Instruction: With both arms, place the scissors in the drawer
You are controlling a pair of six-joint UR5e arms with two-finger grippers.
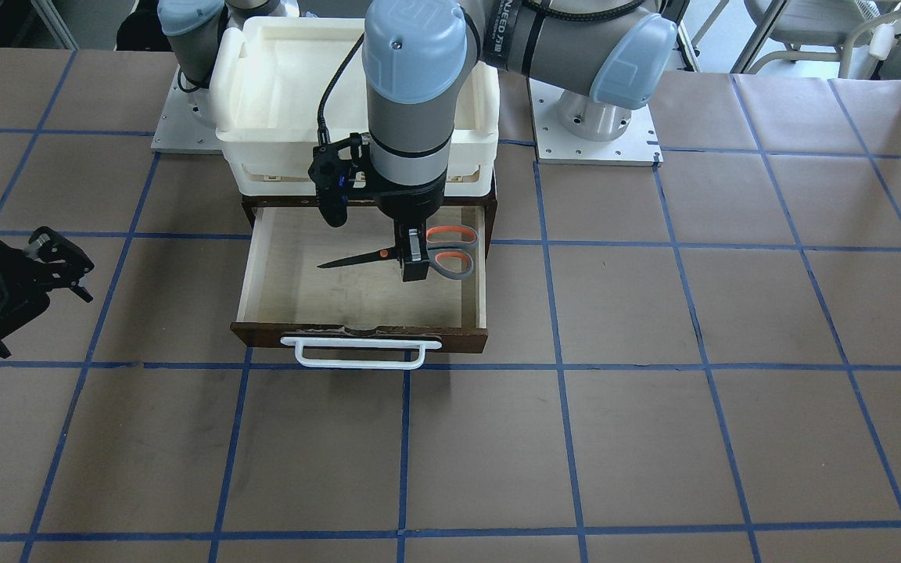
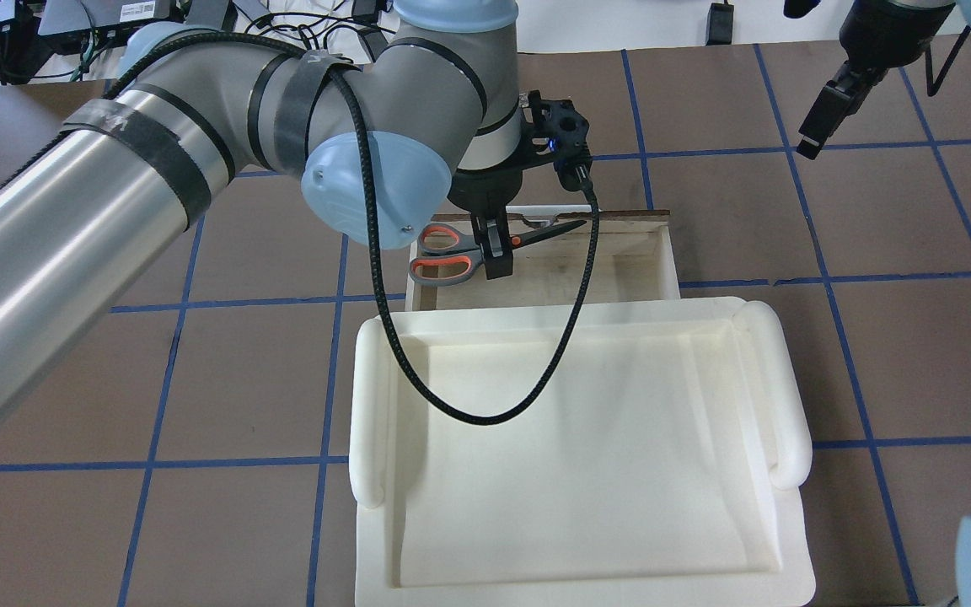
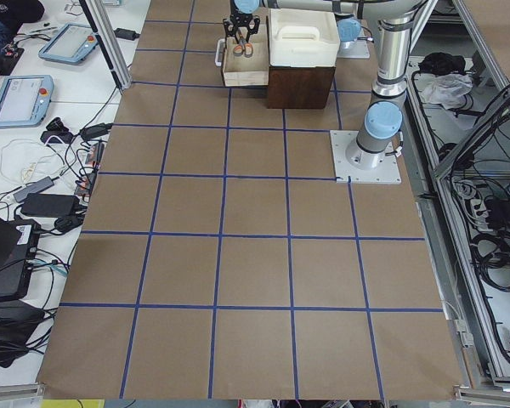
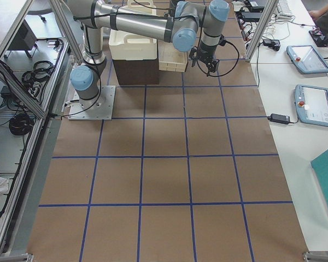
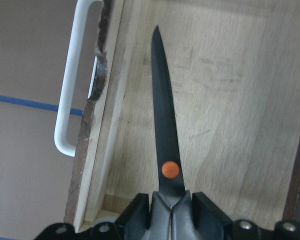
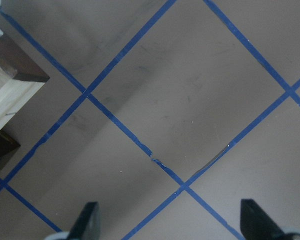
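The scissors have dark blades, an orange pivot and grey, orange-lined loops. My left gripper is shut on them just behind the pivot and holds them level over the inside of the open brown drawer. In the left wrist view the blades lie over the pale plywood floor, between my fingers. In the overhead view the scissors are at the drawer's left end. My right gripper is open and empty, off to the drawer's side over bare table.
A white plastic tray sits on top of the drawer's cabinet, behind the open drawer. The white bar handle sticks out from the drawer's front. The table is brown with blue tape lines.
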